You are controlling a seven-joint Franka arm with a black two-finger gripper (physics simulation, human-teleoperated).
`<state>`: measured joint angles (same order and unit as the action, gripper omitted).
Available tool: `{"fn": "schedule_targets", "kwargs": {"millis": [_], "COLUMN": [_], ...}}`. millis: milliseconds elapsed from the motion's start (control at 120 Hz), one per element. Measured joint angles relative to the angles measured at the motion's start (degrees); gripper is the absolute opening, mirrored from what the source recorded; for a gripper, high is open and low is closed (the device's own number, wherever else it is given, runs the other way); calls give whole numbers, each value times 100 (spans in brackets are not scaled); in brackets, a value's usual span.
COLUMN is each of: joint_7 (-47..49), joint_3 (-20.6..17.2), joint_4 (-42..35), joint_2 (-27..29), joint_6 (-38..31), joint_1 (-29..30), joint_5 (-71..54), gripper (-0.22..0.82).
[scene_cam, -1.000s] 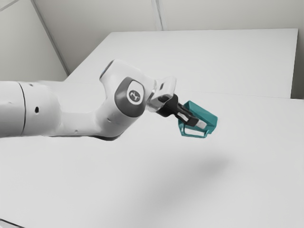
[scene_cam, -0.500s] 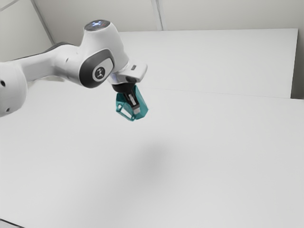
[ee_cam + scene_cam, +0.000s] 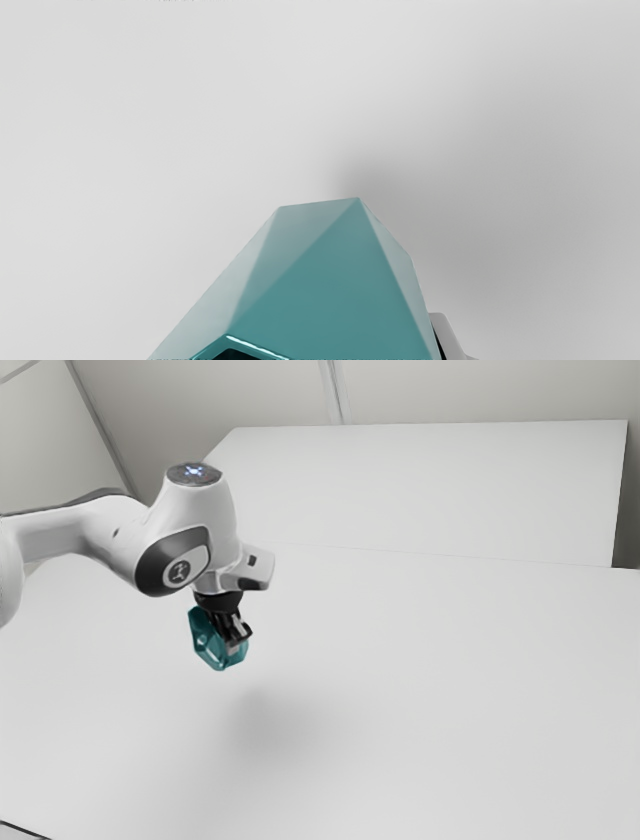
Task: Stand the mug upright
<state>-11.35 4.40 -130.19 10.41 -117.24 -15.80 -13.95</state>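
Closest to my wrist camera was the mug (image 3: 345,285), with one pale fingertip (image 3: 446,335) beside its wall. The other was hidden there, but since the mug hung in the air with my gripper (image 3: 240,640), I judged the fingers were pinching it between them.

The mug was tilted, not upright, and I couldn't tell surely which way its mouth faced. Over the last second I had swung it a good way toward the exterior view's left, and its slant had changed as my wrist turned. The arm (image 3: 190,540) had also just shifted toward the tabletop's near side, the hand now pointing mostly down.

Beyond the mug, its soft shadow (image 3: 265,725) lay apart from it on the tabletop (image 3: 450,710), well in from the far edge. It looked a little nearer the mug than half a second earlier, so I took it I was coming lower. The turning seemed partly done; levelling the base came next, since letting go at that slant could have toppled it.
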Motion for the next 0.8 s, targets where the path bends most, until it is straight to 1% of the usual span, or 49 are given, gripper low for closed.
{"fn": "schedule_targets", "kwargs": {"millis": [183, 367, 625, 800], "joint_7": [361, 632, 916, 1055], "joint_3": [0, 44, 102, 98], "joint_4": [-86, -89, -185, -317], "joint_2": [-298, -660, -954, -1049], "joint_6": [-539, -914, -1192, -1345], "joint_1": [0, -10, 52, 76], "joint_5": [-4, 45, 210, 341], "gripper": [-17, -17, -17, -17]}}
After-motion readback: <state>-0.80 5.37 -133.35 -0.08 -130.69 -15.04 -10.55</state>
